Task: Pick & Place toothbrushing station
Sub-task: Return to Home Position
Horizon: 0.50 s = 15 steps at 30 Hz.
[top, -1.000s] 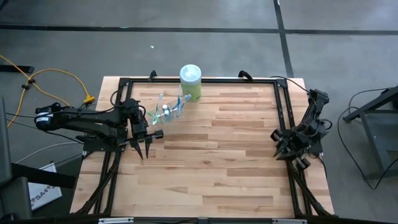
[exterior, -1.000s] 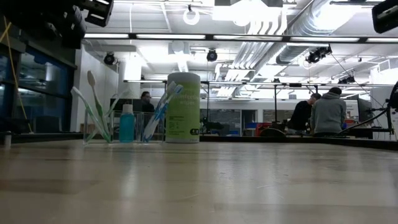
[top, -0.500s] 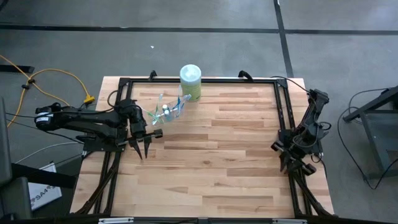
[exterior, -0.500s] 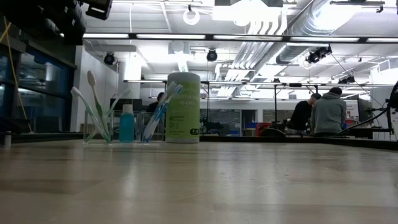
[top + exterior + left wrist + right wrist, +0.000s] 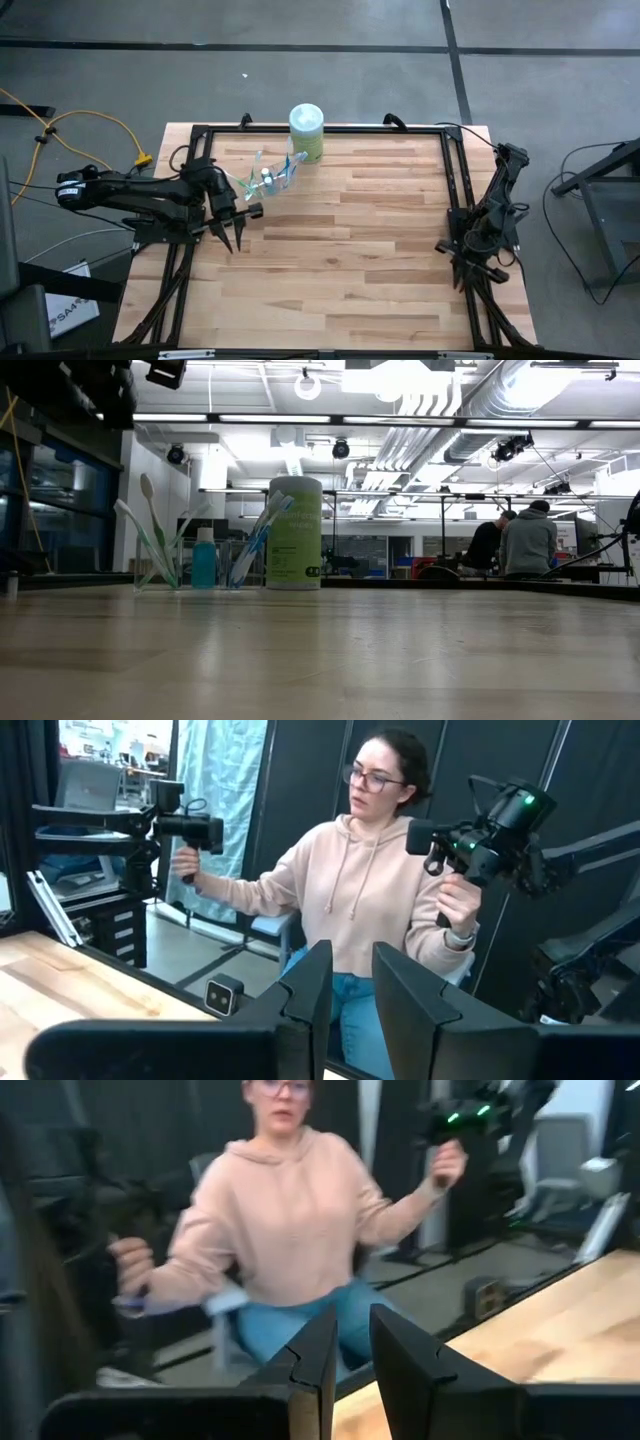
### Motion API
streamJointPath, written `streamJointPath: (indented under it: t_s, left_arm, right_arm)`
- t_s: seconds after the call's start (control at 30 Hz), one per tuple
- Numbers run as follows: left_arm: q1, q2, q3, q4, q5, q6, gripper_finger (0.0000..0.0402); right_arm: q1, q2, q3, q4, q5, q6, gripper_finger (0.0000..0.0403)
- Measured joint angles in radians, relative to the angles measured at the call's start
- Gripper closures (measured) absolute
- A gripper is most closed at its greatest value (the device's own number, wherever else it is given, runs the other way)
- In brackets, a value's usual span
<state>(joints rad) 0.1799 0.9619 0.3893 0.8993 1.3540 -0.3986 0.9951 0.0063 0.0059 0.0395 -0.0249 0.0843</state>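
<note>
Toothbrushing station (image 5: pixel 268 178): it stands at the far left of the table (image 5: pixel 350 250), just beside a taller green-and-white canister (image 5: pixel 307 132).

Step in hand, as judged: both arms retire to their rest poses, the placing apparently done.
- The left gripper (image 5: pixel 232 240) hangs near the station on its front side. Its fingers are narrowly parted and hold nothing.
- A good retreat draws this gripper up and back toward the left edge, away from the brush handles that lean outward.
- The right gripper (image 5: pixel 472 268) is folded in at the right edge, well apart from everything. It is likewise slightly parted and empty, and needs only to settle.
- Both wrist views look past the table to a seated person (image 5: pixel 370 900) holding two control handles.

Containers, in the low view:
- The canister (image 5: pixel 295 532) is lidded, so its contents are hidden.
- The clear organizer (image 5: pixel 190 565) has low see-through walls. Whether it has inner dividers cannot be told.
- A small blue bottle (image 5: pixel 204 558) stands upright at the organizer's middle.
- Green-accented toothbrushes (image 5: pixel 150 535) fan out tilted at the end away from the canister.
- Blue-accented toothbrushes (image 5: pixel 258 538) lean toward the canister at the near end, heads up.
- The exact number of brushes cannot be read.
</note>
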Motion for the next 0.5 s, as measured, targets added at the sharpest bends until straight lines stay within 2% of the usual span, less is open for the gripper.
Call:
streamJointPath:
  t_s: [0.13,0.5]
  left_arm:
    - [0.0,0.0,0.0,0.042,-0.002,-0.026,0.033]
    - [-0.02,0.0,0.0,0.076,-0.024,-0.051,0.033]
  right_arm:
    - [0.002,0.0,0.0,-0.007,-0.047,0.032,0.0347]
    - [0.013,0.004,0.002,-0.021,-0.031,0.086,0.0347]
